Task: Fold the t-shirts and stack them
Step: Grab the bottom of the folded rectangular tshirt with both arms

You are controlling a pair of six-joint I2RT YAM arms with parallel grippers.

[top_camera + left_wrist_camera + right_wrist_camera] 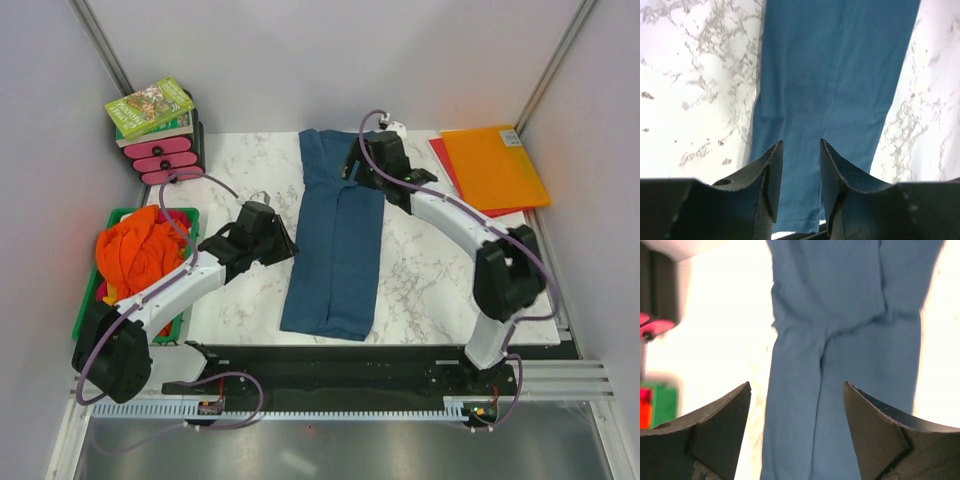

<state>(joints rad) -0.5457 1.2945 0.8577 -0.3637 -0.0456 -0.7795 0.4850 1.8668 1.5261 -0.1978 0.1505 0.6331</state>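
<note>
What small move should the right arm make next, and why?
Probably bring the right end effector back toward the near end of the blue t-shirt, closing on the way. Its jaws stand open above the cloth, holding nothing, and the shirt lies as a long strip, not yet folded short.

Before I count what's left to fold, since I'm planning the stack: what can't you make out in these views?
- Orange t-shirts, top view: heaped in the green bin, so the pile hides how many.
- Teal t-shirt, top view: the right arm covers its far right corner.
- Red folder, top view: mostly under the orange folder.
- Right wrist view: blurred, table washed out.
</note>
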